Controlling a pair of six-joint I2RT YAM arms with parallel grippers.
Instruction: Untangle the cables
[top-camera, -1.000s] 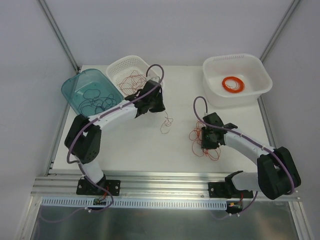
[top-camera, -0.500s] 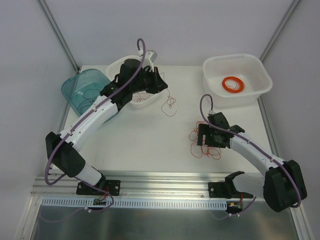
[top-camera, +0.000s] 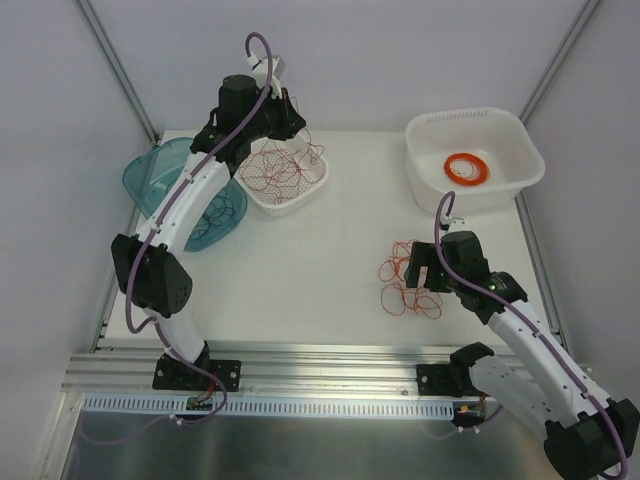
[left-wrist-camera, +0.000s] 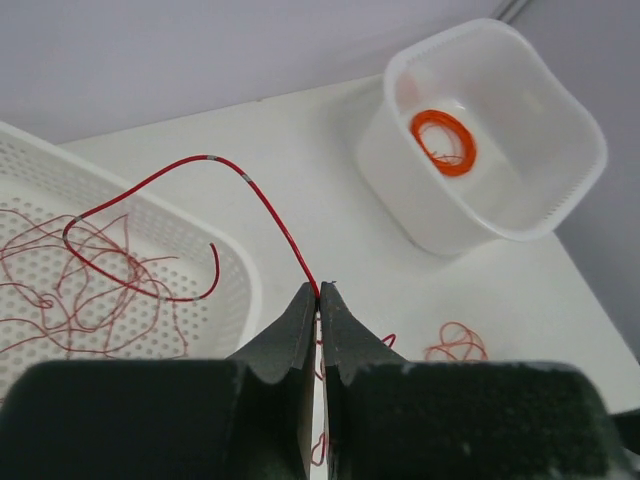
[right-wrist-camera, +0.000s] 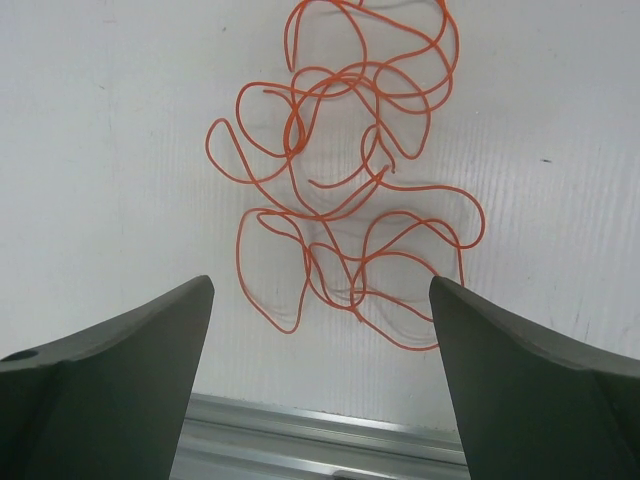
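My left gripper (top-camera: 292, 122) hangs high over the white perforated basket (top-camera: 318, 183), shut on one red cable (left-wrist-camera: 265, 205) whose free end curls down toward the basket (left-wrist-camera: 232, 272). More thin red cables (top-camera: 280, 172) lie inside that basket. A loose tangle of orange-red cables (top-camera: 402, 285) rests on the table right of centre; in the right wrist view this tangle (right-wrist-camera: 340, 200) lies just ahead of my right gripper (right-wrist-camera: 320, 283). That right gripper (top-camera: 418, 272) stands wide open just right of the tangle, with nothing between its fingers.
A teal bin (top-camera: 150, 178) at the back left holds dark cables (top-camera: 215, 212). A white tub (top-camera: 520, 165) at the back right holds a thick orange coil (top-camera: 466, 168). The metal rail (right-wrist-camera: 300, 430) runs along the table's near edge.
My left arm has risen and swung back from the table's middle to above the white basket, carrying the red cable. My right gripper has opened and risen.
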